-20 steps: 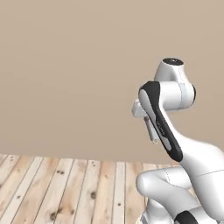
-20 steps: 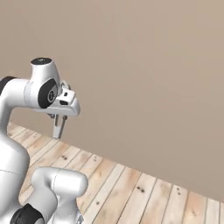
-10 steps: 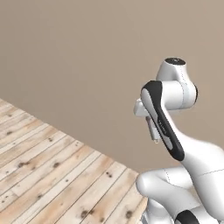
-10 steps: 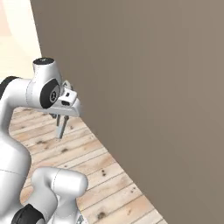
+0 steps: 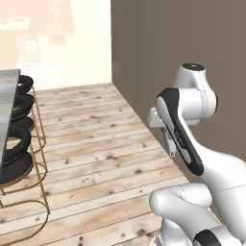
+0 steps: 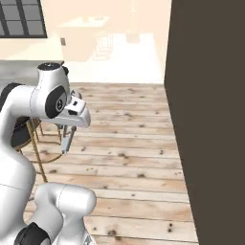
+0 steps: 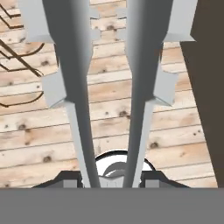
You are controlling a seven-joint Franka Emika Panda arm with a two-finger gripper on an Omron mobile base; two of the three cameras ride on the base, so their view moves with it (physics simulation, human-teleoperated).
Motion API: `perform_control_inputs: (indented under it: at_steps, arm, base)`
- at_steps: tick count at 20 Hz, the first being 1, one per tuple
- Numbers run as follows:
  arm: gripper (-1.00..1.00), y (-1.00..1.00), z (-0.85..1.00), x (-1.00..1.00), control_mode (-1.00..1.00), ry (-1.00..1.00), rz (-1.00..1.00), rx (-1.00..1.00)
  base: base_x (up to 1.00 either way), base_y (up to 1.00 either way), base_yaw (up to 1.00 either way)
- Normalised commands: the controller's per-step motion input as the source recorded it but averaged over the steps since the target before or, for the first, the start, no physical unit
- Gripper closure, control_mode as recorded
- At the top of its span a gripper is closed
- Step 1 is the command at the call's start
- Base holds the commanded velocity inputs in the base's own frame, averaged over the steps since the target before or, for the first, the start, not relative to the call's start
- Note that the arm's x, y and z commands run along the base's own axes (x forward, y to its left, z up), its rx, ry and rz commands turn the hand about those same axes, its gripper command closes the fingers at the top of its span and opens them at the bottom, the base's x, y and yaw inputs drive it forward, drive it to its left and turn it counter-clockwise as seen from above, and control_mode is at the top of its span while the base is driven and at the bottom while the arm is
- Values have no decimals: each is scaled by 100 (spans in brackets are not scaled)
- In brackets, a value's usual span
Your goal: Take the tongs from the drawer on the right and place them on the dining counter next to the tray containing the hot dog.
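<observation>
1. My gripper (image 7: 111, 181) is clamped on the tongs (image 7: 109, 87), whose two silvery arms run up and away from my fingertips in the hand view.
2. In the right base view the tongs (image 6: 67, 139) hang below my hand, pointing down over the wooden floor (image 6: 129, 158).
3. A dark wall (image 6: 210, 119) stands to my right.
4. Black stools (image 5: 17, 139) with gold legs line the dining counter's (image 5: 7, 101) edge at far left.
</observation>
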Motion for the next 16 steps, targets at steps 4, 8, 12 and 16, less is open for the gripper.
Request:
perform_control_inputs:
  at_steps: [4,8,12,16]
  arm:
    - [100,0,0,0,100,0,0,0]
    - [100,0,0,0,100,0,0,0]
    - [100,0,0,0,100,0,0,0]
    - [100,0,0,0,100,0,0,0]
  base:
    - [43,-4,99]
    - [34,-10,99]
    - [34,-19,96]
    - [45,-33,89]
